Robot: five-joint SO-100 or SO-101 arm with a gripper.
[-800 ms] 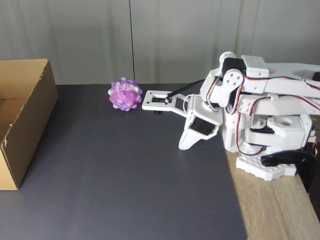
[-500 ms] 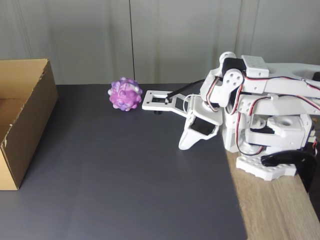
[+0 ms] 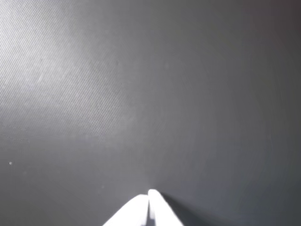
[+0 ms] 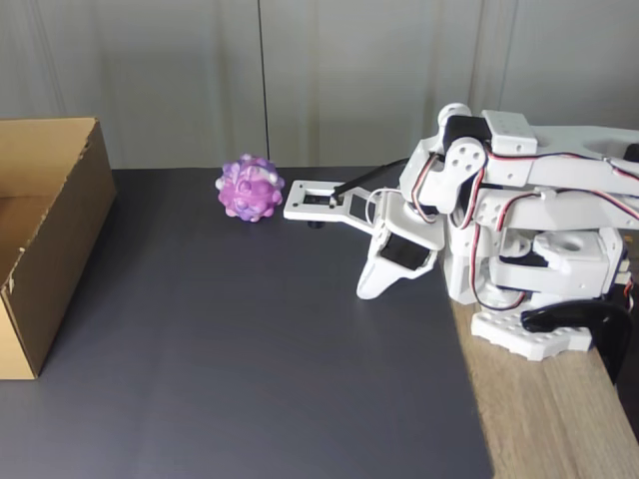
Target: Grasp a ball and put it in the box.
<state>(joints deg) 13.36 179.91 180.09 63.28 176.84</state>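
The knobbly purple, pink and white ball [image 4: 250, 188] rests on the dark mat near the back wall in the fixed view. The brown cardboard box [image 4: 62, 215] stands open at the left edge. My white arm is folded at the right, and its gripper [image 4: 367, 291] points nearly level over the mat, right of and nearer than the ball, with nothing in it. In the wrist view the gripper [image 3: 149, 194] shows as two white tips pressed together, shut, just above the bare mat.
The dark grey mat [image 4: 250, 349] covers most of the table. A strip of wooden tabletop [image 4: 549, 419] runs along the right, where the arm's base [image 4: 529, 334] is clamped. A white flat bracket [image 4: 319, 205] on the arm reaches toward the ball.
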